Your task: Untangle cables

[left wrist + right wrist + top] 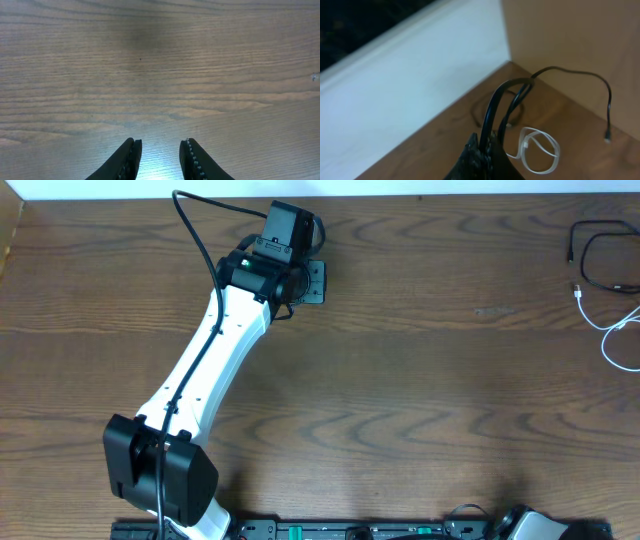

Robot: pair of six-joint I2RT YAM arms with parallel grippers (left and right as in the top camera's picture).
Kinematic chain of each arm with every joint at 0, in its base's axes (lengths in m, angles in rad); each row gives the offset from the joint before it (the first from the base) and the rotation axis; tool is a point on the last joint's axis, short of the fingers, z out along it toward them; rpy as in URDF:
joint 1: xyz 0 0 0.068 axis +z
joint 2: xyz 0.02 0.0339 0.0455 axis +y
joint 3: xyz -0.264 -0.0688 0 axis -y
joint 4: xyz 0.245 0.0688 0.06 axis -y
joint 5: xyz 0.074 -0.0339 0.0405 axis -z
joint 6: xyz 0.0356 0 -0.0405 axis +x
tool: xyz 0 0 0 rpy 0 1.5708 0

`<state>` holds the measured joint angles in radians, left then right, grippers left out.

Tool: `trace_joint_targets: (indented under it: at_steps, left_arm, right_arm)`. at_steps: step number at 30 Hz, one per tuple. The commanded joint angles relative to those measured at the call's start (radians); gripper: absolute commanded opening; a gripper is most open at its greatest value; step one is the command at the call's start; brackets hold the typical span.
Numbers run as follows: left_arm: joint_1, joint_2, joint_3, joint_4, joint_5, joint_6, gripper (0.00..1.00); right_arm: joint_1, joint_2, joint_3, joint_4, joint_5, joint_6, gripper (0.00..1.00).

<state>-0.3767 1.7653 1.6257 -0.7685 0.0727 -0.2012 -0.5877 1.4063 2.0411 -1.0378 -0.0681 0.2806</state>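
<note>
The black cable (560,72) rises off the table in a loop, and my right gripper (485,140) is shut on it near the wall corner. Its small plug end (607,135) hangs free at the right. The white cable (540,150) lies coiled on the wood just beyond the right fingers, apart from the black one. In the overhead view, parts of another black cable (583,265) and the white cable (604,345) show at the far right edge; the right gripper is outside that view. My left gripper (160,150) is open over bare wood at the far centre (310,280), holding nothing.
The left arm (215,350) stretches diagonally from the near left base to the far centre. A white wall (420,75) and a tan side panel (570,30) meet at the table's far right corner.
</note>
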Motion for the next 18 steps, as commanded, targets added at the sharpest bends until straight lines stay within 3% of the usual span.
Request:
trace_joint_targets:
  at_steps: [1,8,9,11,12,15,17,18]
  left_arm:
    - [-0.001,0.002,0.014,0.0,-0.002,0.021,0.31]
    - [-0.001,0.002,0.014,0.003,-0.002,0.004,0.31]
    - [-0.001,0.002,0.014,0.005,-0.002,0.001,0.31]
    - [-0.001,0.002,0.014,0.01,-0.002,0.002,0.32]
    - [-0.001,0.002,0.014,0.01,-0.002,0.002,0.33]
    - [0.0,0.002,0.014,0.023,-0.003,0.002,0.38]
    - [0.002,0.002,0.014,0.039,-0.006,0.002,0.41]
    - [0.002,0.002,0.014,0.052,-0.006,0.002,0.48]
  right_arm:
    - [-0.056,0.091,0.006,-0.016,0.015,-0.012,0.01]
    - [-0.094,0.35,0.006,-0.144,0.135,0.029,0.03]
    - [-0.094,0.388,0.006,-0.153,0.137,0.03,0.09]
    - [-0.094,0.452,0.006,-0.171,0.109,0.03,0.8]
    - [-0.093,0.473,0.006,-0.185,0.074,0.03,0.95]
    - [-0.093,0.511,0.006,-0.248,-0.05,0.025,0.99]
    - [-0.089,0.504,0.007,-0.285,-0.14,-0.043,0.99]
    - [-0.085,0.482,0.007,-0.312,-0.232,-0.117,0.99]
